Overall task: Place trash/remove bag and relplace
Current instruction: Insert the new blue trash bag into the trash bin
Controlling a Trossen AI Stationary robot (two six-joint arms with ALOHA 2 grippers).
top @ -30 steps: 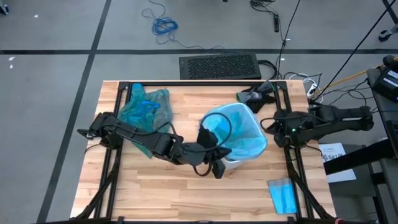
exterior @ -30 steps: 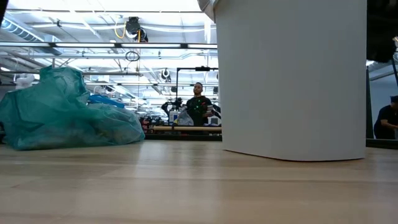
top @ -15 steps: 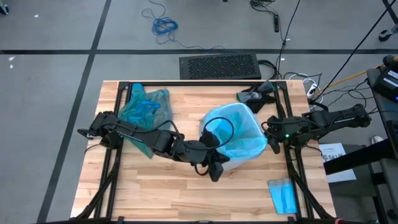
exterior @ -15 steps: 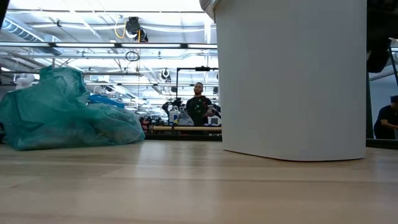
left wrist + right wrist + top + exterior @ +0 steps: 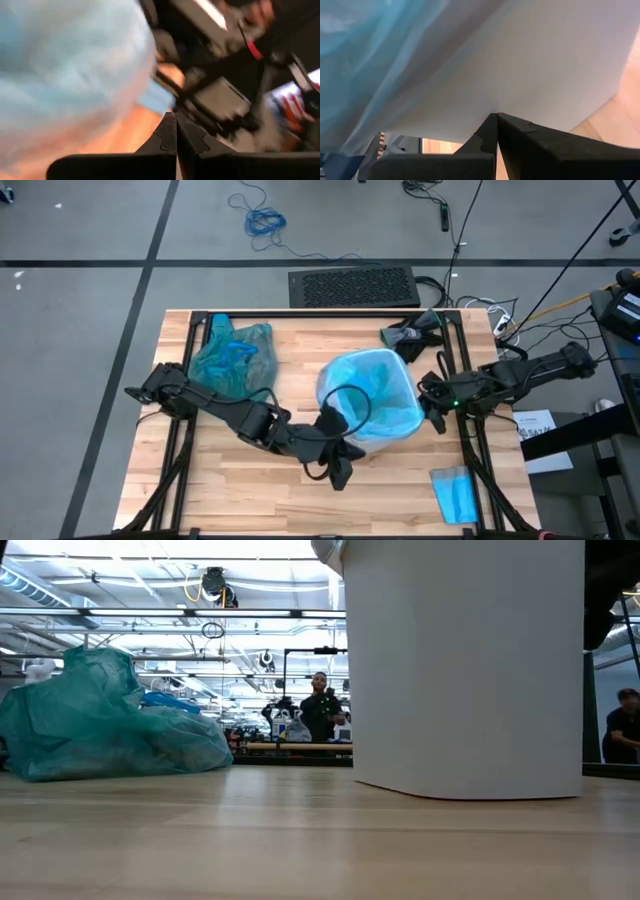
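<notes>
Spreading under everything is the wooden bench (image 5: 250, 490). Just beyond the left pincer (image 5: 337, 477), toward the right arm, stands the white bin (image 5: 465, 670), lined with a pale sky-blue plastic bag (image 5: 375, 395) folded over its rim. The right pincer (image 5: 433, 408) sits against the bin's opposite side, its fingers (image 5: 520, 145) pressed together and empty, the tips at the white wall. The left pincer is also closed on nothing, high over the bench by the bin's rim. Well behind the left pincer, back along its arm, the teal-green bag (image 5: 232, 352) lies bunched in a heap. Off the right pincer's near side lies a small folded blue sheet (image 5: 455, 495).
</notes>
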